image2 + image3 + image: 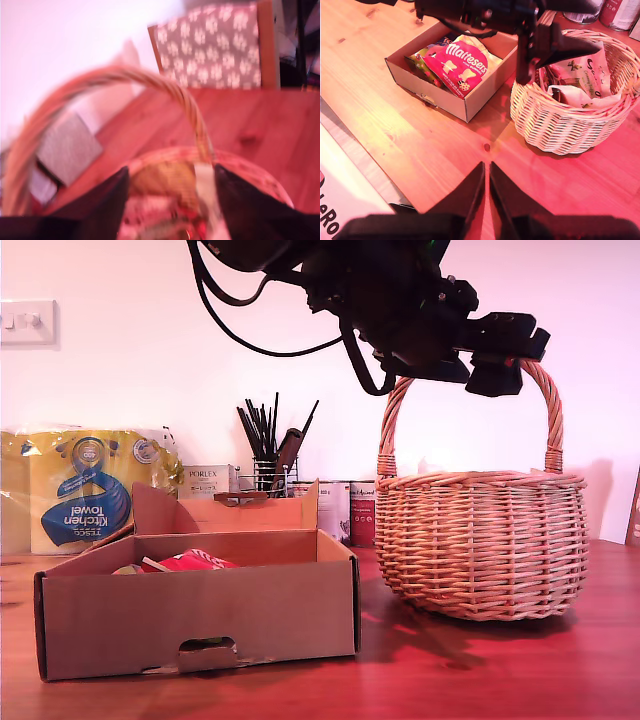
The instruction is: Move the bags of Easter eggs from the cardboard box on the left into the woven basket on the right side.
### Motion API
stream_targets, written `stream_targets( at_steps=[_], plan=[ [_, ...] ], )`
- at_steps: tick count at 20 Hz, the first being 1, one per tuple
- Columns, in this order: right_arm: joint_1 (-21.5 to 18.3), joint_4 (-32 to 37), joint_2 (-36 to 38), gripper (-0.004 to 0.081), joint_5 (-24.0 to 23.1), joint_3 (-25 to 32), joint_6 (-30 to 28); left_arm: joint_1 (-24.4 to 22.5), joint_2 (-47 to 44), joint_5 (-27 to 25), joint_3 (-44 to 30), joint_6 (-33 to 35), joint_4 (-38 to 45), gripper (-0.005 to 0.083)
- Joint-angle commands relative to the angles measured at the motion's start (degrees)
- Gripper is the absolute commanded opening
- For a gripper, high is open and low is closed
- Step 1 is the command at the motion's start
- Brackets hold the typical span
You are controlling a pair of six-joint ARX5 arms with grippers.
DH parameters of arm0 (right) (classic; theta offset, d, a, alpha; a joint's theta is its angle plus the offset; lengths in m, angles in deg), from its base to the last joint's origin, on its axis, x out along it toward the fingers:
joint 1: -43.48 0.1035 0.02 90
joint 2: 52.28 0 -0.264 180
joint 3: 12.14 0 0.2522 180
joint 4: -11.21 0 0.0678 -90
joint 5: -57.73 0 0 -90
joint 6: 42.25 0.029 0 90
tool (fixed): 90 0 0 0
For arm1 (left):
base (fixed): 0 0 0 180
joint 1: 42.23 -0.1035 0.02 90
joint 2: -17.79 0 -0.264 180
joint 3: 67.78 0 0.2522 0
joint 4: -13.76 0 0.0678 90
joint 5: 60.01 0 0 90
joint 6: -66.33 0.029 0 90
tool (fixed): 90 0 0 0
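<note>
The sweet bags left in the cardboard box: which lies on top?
The red Maltesers bag; it overlaps the green-printed bag.

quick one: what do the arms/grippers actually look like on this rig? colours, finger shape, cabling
Both grippers are black. My first gripper has broad, dark wedge-shaped fingers. My second gripper has two long fingers tapering to sharp points from a black base. In the exterior view, the arm over the woven basket is blocky and black, with thick black cables looping off it. No markings legible.
</note>
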Motion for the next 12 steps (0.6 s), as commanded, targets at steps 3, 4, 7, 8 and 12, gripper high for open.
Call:
stream_targets(
  at_steps=[3, 4, 7, 8, 12],
  plan=[
    [0.13, 0.26, 0.20, -0.0013, 0.04, -0.48, -0.59, 1.07, -5.53, -0.02, 0.15, -1.01, -12.11, -0.0024],
    [0.13, 0.26, 0.20, -0.0013, -0.02, -0.50, -1.09, 1.05, -7.87, 0.02, 0.15, -1.16, -17.14, -0.0018],
    [0.13, 0.31, 0.17, -0.0013, -0.04, -0.48, -2.67, -0.20, -14.49, 2.47, 0.13, -4.72, -31.67, -0.0018],
    [0.13, 0.33, 0.07, -0.0013, -0.09, -0.48, -4.46, -1.29, -16.41, 4.61, 0.04, -6.34, -35.06, -0.0018],
    [0.22, 2.67, -1.40, -0.0013, -0.24, -0.48, -6.88, -5.92, -20.81, 8.48, -0.20, -6.69, -45.53, -0.0019]
  ],
)
